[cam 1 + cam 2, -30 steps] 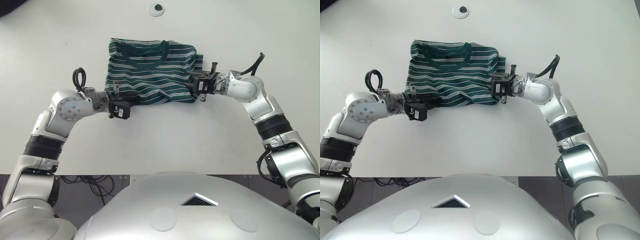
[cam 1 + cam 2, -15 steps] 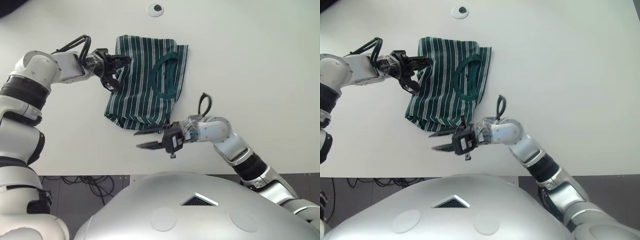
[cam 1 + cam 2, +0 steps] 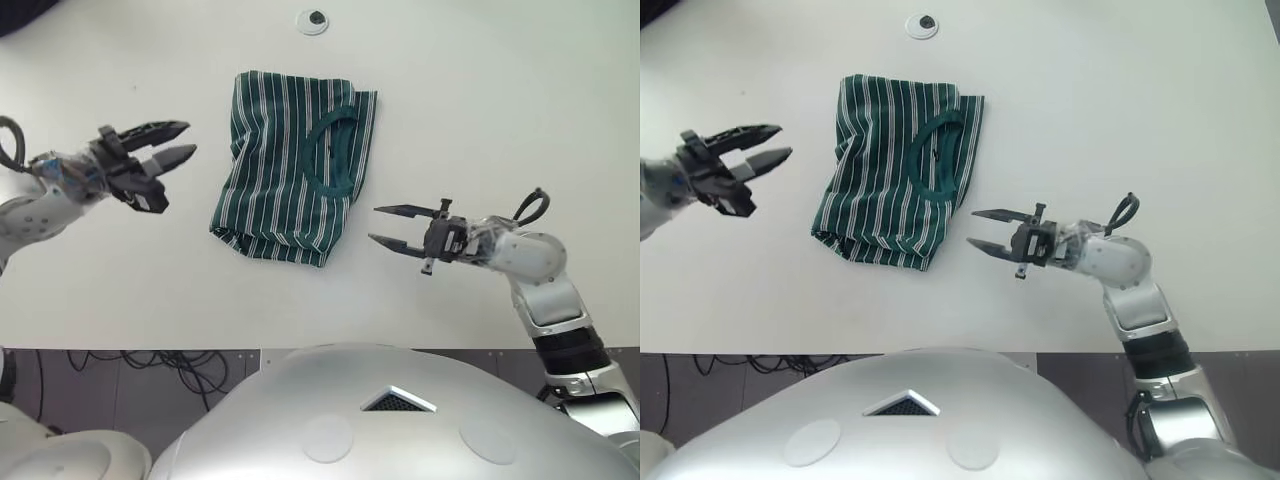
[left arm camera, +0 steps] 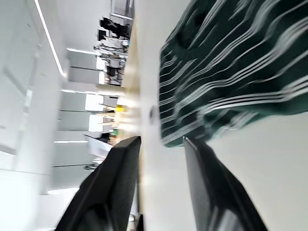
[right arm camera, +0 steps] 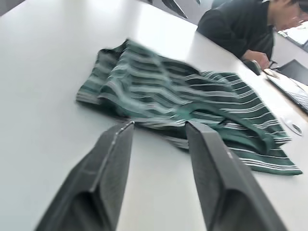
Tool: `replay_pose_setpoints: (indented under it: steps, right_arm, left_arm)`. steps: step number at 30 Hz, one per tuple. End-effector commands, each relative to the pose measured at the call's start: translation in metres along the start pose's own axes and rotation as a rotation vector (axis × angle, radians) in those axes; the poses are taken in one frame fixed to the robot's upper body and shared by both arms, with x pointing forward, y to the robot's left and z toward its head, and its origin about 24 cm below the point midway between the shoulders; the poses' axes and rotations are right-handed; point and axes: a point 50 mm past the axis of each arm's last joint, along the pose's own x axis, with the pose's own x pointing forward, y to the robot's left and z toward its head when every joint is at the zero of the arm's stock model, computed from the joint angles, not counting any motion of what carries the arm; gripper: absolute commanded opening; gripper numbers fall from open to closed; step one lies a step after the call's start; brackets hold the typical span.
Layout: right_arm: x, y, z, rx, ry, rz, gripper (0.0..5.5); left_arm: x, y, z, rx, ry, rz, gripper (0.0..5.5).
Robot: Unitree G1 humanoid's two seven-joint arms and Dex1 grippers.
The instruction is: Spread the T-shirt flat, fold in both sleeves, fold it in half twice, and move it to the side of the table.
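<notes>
A dark green T-shirt with thin white stripes lies folded into a compact rectangle on the white table, collar facing up, stripes running away from me. My left gripper hovers open to the shirt's left, a short way off, holding nothing. My right gripper is open to the right of the shirt's near corner, also apart from the cloth. The left wrist view shows the T-shirt beyond its two dark fingers. In the right wrist view the T-shirt lies past its spread fingers.
A small round white disc with a dark centre sits at the table's far edge behind the shirt. Cables hang below the table's near edge at the left. Bare tabletop stretches wide on both sides of the shirt.
Both grippers let go of the shirt and drew away from it, the left to the left, the right to the right. The shirt stays turned a quarter from a second ago.
</notes>
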Motion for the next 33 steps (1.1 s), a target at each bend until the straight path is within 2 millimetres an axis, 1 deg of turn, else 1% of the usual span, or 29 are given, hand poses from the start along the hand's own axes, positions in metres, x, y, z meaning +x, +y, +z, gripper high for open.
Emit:
replay_pose_setpoints:
  steps: [1, 4, 7, 11, 15, 18, 19, 20, 21, 22, 24, 27, 33]
  right_arm:
    - [0.011, 0.015, -0.008, -0.090, 0.026, 0.033, 2.51]
    - [0.021, 0.024, -0.012, -0.188, 0.056, 0.062, 2.90]
    - [0.028, 0.027, -0.015, -0.273, 0.069, 0.080, 2.90]
    - [0.037, 0.031, -0.016, -0.329, 0.060, 0.107, 2.90]
    - [0.048, 0.034, -0.017, -0.359, 0.052, 0.128, 2.90]
    - [0.054, 0.032, -0.019, -0.376, 0.062, 0.121, 2.90]
    - [0.055, 0.032, -0.019, -0.376, 0.062, 0.121, 2.72]
    - [0.056, 0.033, -0.020, -0.383, 0.066, 0.135, 2.59]
    - [0.057, 0.033, -0.020, -0.387, 0.068, 0.144, 2.45]
    - [0.057, 0.034, -0.021, -0.387, 0.071, 0.152, 2.21]
    - [0.058, 0.034, -0.025, -0.388, 0.097, 0.171, 1.85]
    - [0.053, 0.032, -0.033, -0.392, 0.150, 0.189, 1.27]
    - [0.049, 0.030, -0.034, -0.372, 0.159, 0.207, 0.25]
  left_arm:
    - [-0.014, -0.029, 0.005, -0.077, -0.015, -0.168, 2.05]
    - [-0.006, -0.036, 0.012, -0.085, -0.077, -0.161, 2.37]
    - [-0.001, -0.049, 0.018, -0.059, -0.121, -0.211, 2.37]
    - [0.003, -0.063, 0.027, -0.013, -0.178, -0.262, 2.37]
    - [0.009, -0.069, 0.038, 0.028, -0.252, -0.270, 2.37]
    - [0.012, -0.070, 0.038, 0.056, -0.257, -0.272, 2.37]
    - [0.013, -0.070, 0.037, 0.062, -0.252, -0.274, 2.40]
    - [0.012, -0.071, 0.035, 0.069, -0.238, -0.286, 2.20]
    - [0.012, -0.073, 0.033, 0.073, -0.228, -0.296, 2.16]
    - [0.012, -0.074, 0.032, 0.076, -0.222, -0.302, 1.92]
    - [0.013, -0.079, 0.031, 0.079, -0.218, -0.332, 1.64]
    - [0.017, -0.087, 0.032, 0.101, -0.236, -0.400, 1.12]
    - [0.023, -0.084, 0.034, 0.118, -0.262, -0.418, 0.19]
